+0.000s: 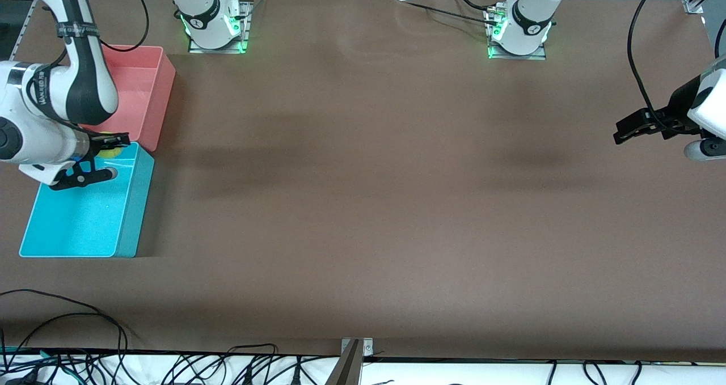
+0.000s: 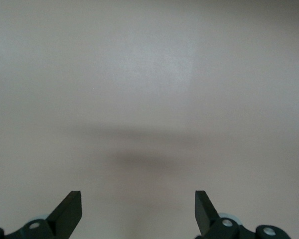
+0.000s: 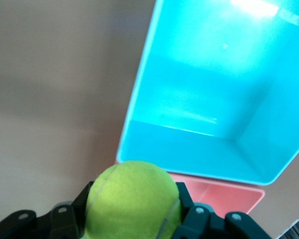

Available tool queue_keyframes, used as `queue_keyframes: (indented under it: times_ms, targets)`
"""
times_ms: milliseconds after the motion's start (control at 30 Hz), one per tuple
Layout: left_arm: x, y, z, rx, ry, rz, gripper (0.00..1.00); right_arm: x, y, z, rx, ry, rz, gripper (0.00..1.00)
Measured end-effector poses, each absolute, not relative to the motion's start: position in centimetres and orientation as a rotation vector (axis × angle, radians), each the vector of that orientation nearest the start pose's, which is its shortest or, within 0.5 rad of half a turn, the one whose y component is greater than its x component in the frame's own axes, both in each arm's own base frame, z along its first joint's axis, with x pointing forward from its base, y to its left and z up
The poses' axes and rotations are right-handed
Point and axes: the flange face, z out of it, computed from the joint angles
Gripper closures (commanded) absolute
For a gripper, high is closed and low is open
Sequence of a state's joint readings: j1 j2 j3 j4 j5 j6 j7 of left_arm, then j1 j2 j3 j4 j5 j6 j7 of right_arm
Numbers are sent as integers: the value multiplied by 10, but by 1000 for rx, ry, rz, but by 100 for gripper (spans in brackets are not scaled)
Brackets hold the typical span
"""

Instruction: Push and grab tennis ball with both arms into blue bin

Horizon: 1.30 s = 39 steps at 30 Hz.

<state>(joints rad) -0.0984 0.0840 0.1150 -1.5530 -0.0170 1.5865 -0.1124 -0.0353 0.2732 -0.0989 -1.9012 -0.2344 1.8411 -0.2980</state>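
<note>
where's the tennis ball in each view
Front view: the tennis ball sits in the right hand, over the blue bin at the end nearest the pink bin.
Left wrist view: not in it, only bare table and the open left hand.
Right wrist view: it fills the lower middle, gripped.
Shared landmark: the blue bin.

Fuzzy yellow-green tennis ball [image 3: 133, 199], faint pale seam; plain cyan rectangular plastic bin [image 1: 131, 203]; pink-red rectangular plastic bin [image 1: 161, 90]; matte brown table [image 1: 397, 203].
</note>
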Motion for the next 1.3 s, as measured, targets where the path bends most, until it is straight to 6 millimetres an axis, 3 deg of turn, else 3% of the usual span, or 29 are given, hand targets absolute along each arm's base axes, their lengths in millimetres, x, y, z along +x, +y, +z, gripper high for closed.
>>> queue_keyframes:
  times_ms: [300, 467, 700, 767, 867, 900, 1300]
  targets:
    - [579, 5, 590, -3141, -201, 67, 0, 575, -125, 290, -3188, -490, 597, 55]
    - [578, 4, 594, -3142, -198, 57, 0, 569, -148, 254, -3125, -491, 621, 55]
    - [577, 3, 595, -3143, -196, 54, 0, 562, -168, 220, -3055, -486, 629, 53]
    - [577, 3, 595, -3143, -195, 54, 0, 559, -174, 212, -3035, -484, 626, 43]
    - [577, 3, 595, -3143, -195, 54, 0, 555, -184, 202, -3012, -465, 619, 6]
    - [577, 3, 595, -3143, -195, 54, 0, 554, -186, 199, -3007, -460, 616, 0]
    - [577, 2, 595, -3143, -192, 54, 0, 560, -188, 205, -3011, -460, 582, 0]
